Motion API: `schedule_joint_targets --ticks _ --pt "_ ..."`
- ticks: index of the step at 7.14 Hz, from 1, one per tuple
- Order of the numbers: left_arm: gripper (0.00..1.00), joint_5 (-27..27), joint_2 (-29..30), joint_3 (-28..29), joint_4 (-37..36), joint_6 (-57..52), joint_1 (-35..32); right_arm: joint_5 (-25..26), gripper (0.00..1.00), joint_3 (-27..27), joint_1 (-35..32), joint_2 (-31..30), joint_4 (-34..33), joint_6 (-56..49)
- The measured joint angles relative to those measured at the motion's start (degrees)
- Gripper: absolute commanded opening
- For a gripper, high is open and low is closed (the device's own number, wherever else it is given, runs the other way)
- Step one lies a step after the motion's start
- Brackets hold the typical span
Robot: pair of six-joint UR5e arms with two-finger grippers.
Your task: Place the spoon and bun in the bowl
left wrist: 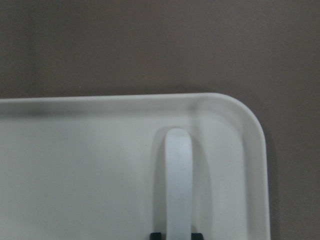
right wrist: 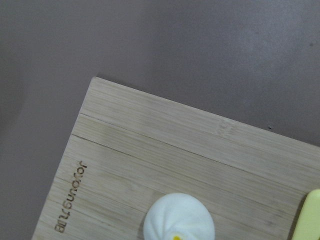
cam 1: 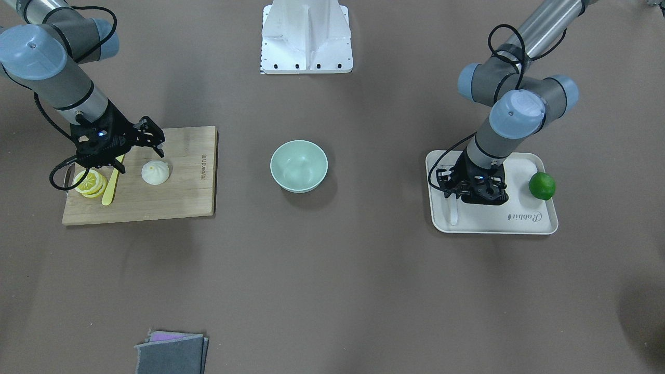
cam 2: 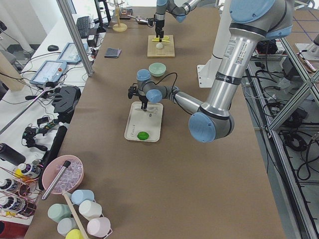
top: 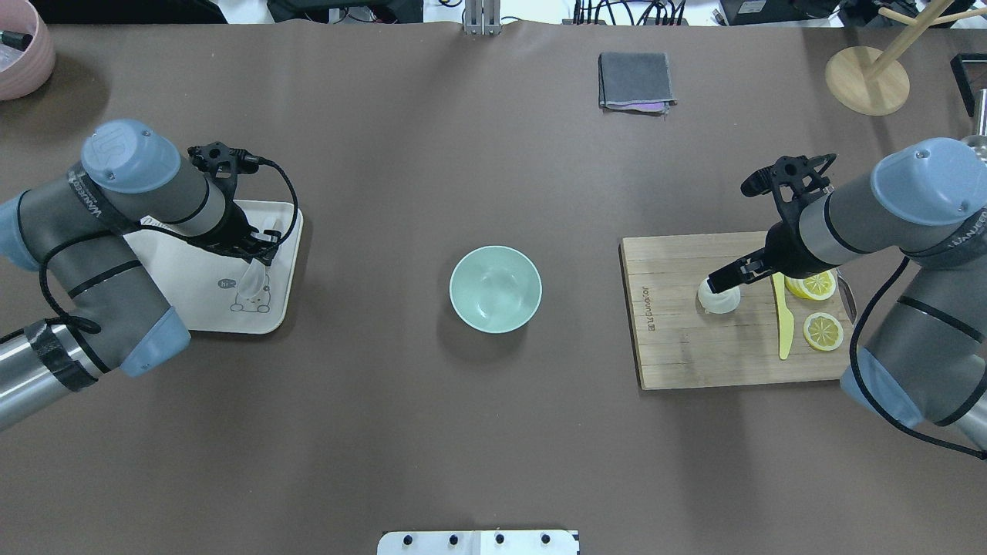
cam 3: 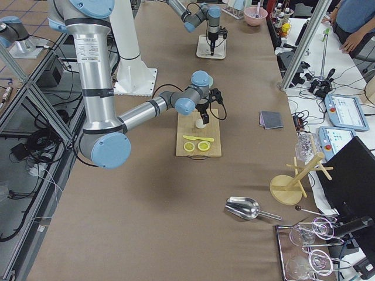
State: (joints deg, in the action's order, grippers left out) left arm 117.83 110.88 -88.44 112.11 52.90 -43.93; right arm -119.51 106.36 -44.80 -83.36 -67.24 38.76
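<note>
The white spoon lies on a white tray at the table's left end; its scoop points toward the robot and its handle away. My left gripper is low over it, and its fingertips press both sides of the handle, shut on the spoon. The white bun sits on a wooden cutting board, and also shows in the right wrist view. My right gripper hangs open just above and beside the bun. The mint-green bowl stands empty at the table's centre.
A green lime lies on the tray. Lemon slices and a yellow plastic knife lie on the board to the right of the bun. A folded grey cloth, a wooden stand and a pink bowl sit at the far edge.
</note>
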Motion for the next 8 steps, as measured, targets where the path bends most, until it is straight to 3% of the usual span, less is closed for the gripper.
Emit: schedule_joint_targets --ticks 4,5,6,8 --pt "0.0 0.7 3.5 -4.6 -1.3 2.2 -0.2 3.3 0.88 -0.6 2.4 0.9 -0.6 0.0" --pt "0.0 0.7 6.2 -4.9 -2.3 5.5 -0.1 4.2 0.78 -1.3 3.2 0.9 -0.7 0.0" --pt "0.0 0.7 8.9 -4.8 -3.0 9.4 0.4 5.1 0.58 -2.0 3.7 0.9 -0.7 -0.1" --pt "0.0 0.4 12.7 -4.7 -3.6 15.4 2.2 5.6 0.04 -3.0 4.1 0.7 -0.8 0.0"
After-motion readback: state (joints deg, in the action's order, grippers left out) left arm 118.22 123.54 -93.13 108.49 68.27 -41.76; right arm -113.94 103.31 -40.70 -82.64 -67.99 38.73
